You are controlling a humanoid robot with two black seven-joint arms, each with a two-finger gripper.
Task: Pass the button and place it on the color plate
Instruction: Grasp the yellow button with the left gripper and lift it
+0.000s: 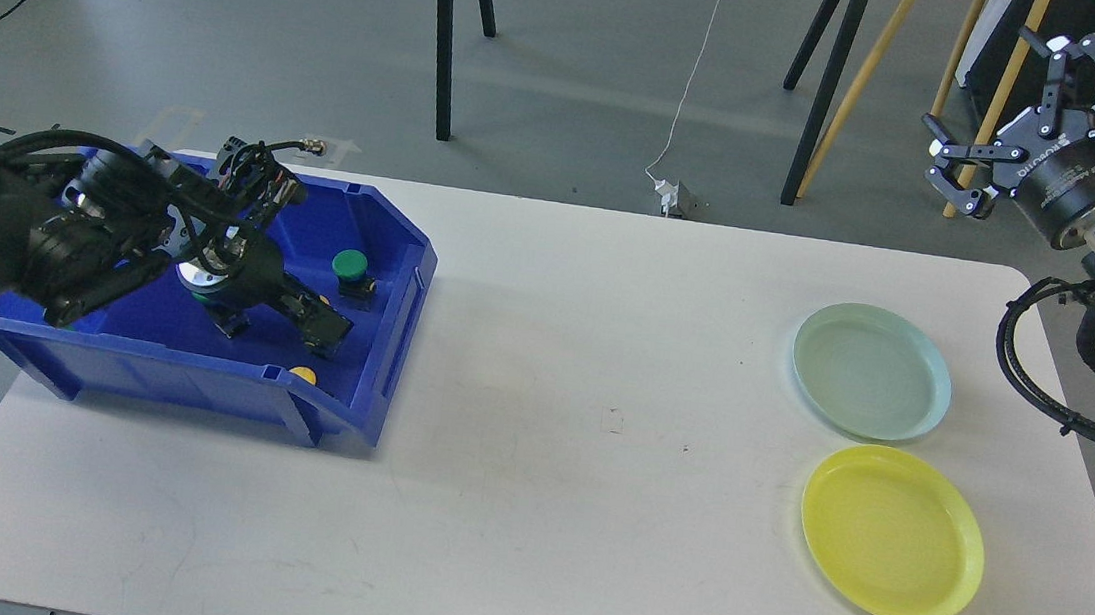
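— Any lettering to log?
— One item: white print on the black body of the right gripper [1013,116], looks like "ROBOTIQ", with smaller characters beside it too small to read.
— Elsewhere?
— Nothing legible.

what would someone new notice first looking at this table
Probably the blue bin at the table's left, with the left claw reaching down inside it near a green button and a yellow one. Next, two empty plates on the right: a pale green plate and a yellow plate in front of it. The right claw hangs open above the far right corner.
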